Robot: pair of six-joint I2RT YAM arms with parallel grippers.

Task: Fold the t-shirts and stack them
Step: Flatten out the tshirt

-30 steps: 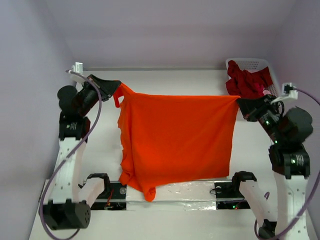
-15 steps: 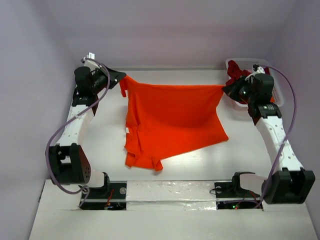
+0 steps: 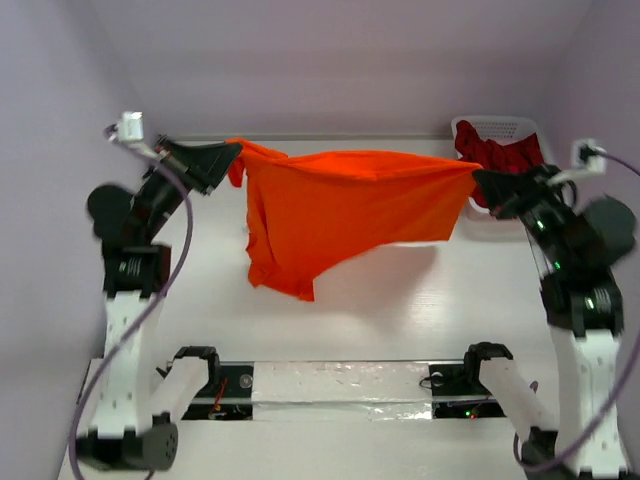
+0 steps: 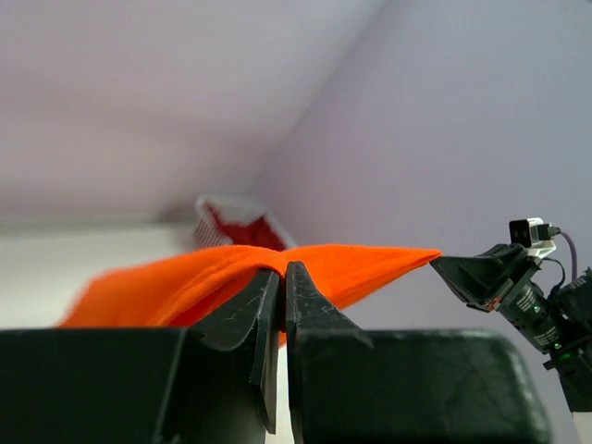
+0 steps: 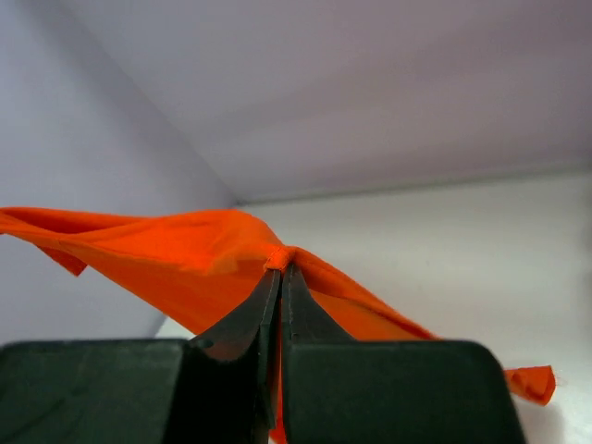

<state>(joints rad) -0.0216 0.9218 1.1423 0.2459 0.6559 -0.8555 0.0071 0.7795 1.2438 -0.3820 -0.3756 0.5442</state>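
**Item 1. Bright orange short-sleeved cloth t-shirt** (image 3: 340, 210). It is stretched in the air across the far half of the white table (image 3: 420, 310), held by two corners. The upper edge sags slightly between the holds. The body hangs down and narrows to a bunched corner on the left side. From the top view it cannot be told for sure whether that low corner touches the table.

**Item 2. Left gripper** (image 3: 233, 153), black, two-fingered. It sits near the far left corner. The left wrist view shows its fingers pressed together with a fold of the orange shirt pinched at the tips.

**Item 3. Right gripper** (image 3: 478, 183), black, two-fingered. It sits near the far right corner. Its fingers are closed tight on the opposite corner of the orange shirt, and a small nub of cloth stands up at the tips in the right wrist view.

**Item 4. White plastic lattice basket** (image 3: 500, 123). It stands in the far right corner, just behind the right gripper.

**Item 5. Dark red cloth shirts** (image 3: 500, 158). They are heaped loosely in the basket, with part draped over its left rim. The right gripper and the held orange corner stand in front of them.

**Item 6. Purple cable** (image 3: 183, 250). It loops along the left arm up to a small white connector (image 3: 130, 127).

**Item 7. Shiny taped strip** (image 3: 340, 380). It runs along the near edge between the two arm bases, well apart from the shirt.
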